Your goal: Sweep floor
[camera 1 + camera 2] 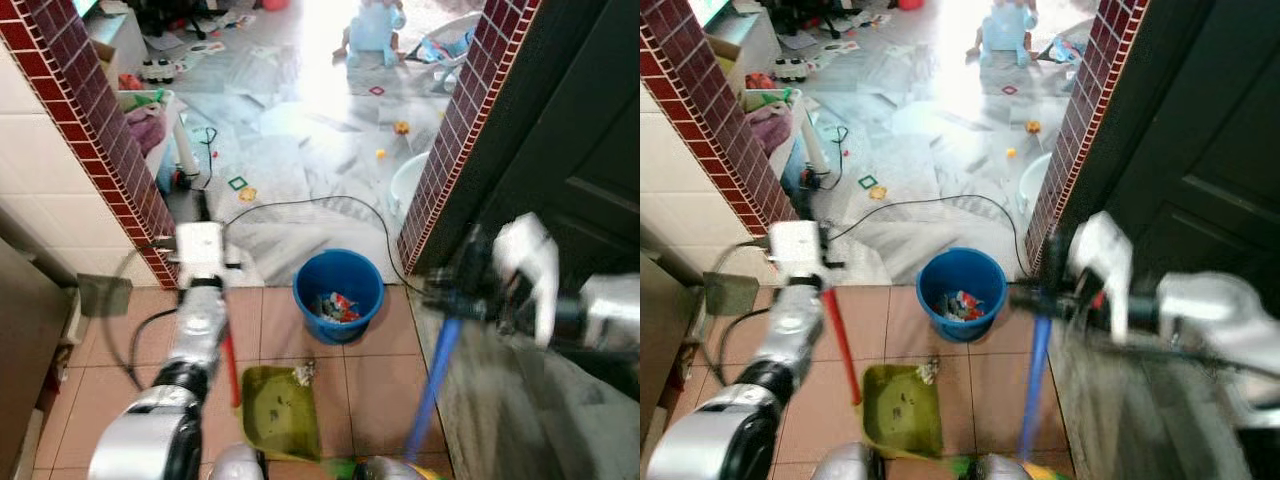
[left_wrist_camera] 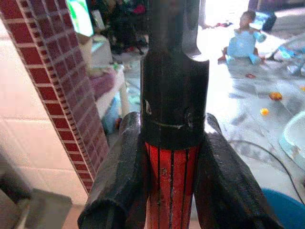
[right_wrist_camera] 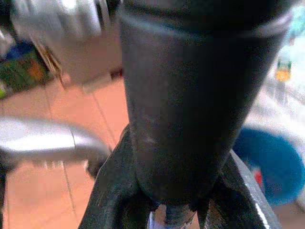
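A green dustpan [image 1: 280,410] rests on the terracotta tiles, with a scrap of litter at its far edge. Its red handle [image 1: 229,365] rises to my left gripper [image 1: 205,285], which is shut on the handle's black-capped top [image 2: 171,143]. My right gripper [image 1: 455,295] is shut on a broom's blue stick [image 1: 432,385], which slants down to the bristles [image 1: 1040,470] at the picture's bottom edge, right of the dustpan. The right arm is blurred. The right wrist view has the fingers [image 3: 114,191] closed around the stick's dark end [image 3: 190,105].
A blue bucket [image 1: 339,295] holding rubbish stands just beyond the dustpan at the doorway. Red-tiled door posts [image 1: 100,130] flank it and a dark door [image 1: 570,150] is on the right. A black cable [image 1: 300,205], scattered toys and a child [image 1: 370,30] are on the marble floor beyond.
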Available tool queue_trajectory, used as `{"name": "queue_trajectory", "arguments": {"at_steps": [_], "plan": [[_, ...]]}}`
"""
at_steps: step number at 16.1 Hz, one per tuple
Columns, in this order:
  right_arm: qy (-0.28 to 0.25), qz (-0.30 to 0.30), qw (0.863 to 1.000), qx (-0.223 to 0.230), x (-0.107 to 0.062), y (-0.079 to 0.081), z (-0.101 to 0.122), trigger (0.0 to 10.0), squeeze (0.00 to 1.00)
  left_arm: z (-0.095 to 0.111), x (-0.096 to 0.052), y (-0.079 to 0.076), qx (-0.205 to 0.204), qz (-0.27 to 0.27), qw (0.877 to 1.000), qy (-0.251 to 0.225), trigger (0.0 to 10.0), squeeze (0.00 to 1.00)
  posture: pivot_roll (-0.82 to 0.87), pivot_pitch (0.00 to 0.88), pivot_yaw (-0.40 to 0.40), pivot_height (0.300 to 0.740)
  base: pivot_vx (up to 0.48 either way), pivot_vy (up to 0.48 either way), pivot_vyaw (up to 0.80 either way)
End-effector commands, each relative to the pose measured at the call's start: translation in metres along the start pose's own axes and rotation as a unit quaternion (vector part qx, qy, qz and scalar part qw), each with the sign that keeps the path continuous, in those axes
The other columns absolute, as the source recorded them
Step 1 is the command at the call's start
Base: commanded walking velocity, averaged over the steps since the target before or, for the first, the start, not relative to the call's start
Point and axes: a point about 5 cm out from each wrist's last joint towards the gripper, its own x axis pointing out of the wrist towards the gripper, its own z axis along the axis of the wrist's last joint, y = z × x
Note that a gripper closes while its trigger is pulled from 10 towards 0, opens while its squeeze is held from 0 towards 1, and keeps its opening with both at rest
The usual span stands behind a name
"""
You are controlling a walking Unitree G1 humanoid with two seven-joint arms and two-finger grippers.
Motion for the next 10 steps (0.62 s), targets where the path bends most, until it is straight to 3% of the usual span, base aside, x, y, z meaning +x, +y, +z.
{"name": "queue_trajectory", "arguments": {"at_steps": [1,3,5,6,7,10], "plan": [[0.039,-0.031,0.999,-0.005,0.008,-0.006,-0.020,10.0,0.00,0.016,0.005,0.006,0.003,-0.004,0.999,-0.041,10.0,0.00,-0.18,0.023,0.026,0.740,0.000,0.000,0.00],[0.055,-0.108,0.992,-0.018,0.022,-0.018,-0.038,10.0,0.00,0.019,0.003,0.009,0.003,-0.008,0.999,-0.052,10.0,0.00,-0.16,0.017,0.024,0.740,0.000,0.000,0.00],[0.054,-0.208,0.976,-0.026,0.038,-0.033,-0.046,10.0,0.00,0.012,0.000,0.015,0.019,-0.007,0.999,-0.034,10.0,0.00,-0.14,0.013,0.027,0.740,0.000,0.000,0.00],[0.041,-0.230,0.972,-0.028,0.042,-0.036,-0.043,10.0,0.00,0.008,-0.001,0.017,0.029,-0.001,0.999,-0.023,10.0,0.00,-0.14,0.011,0.027,0.740,0.000,0.000,0.00],[0.004,-0.285,0.957,-0.050,0.052,-0.045,-0.031,10.0,0.00,0.006,-0.002,0.022,0.039,0.010,0.999,-0.013,10.0,0.00,-0.14,0.012,0.027,0.740,0.000,0.000,0.00],[-0.059,-0.355,0.930,-0.075,0.070,-0.054,-0.007,10.0,0.00,0.006,-0.002,0.028,0.059,0.061,0.996,-0.018,10.0,0.00,-0.14,0.029,0.013,0.740,0.000,0.000,0.00]]}}
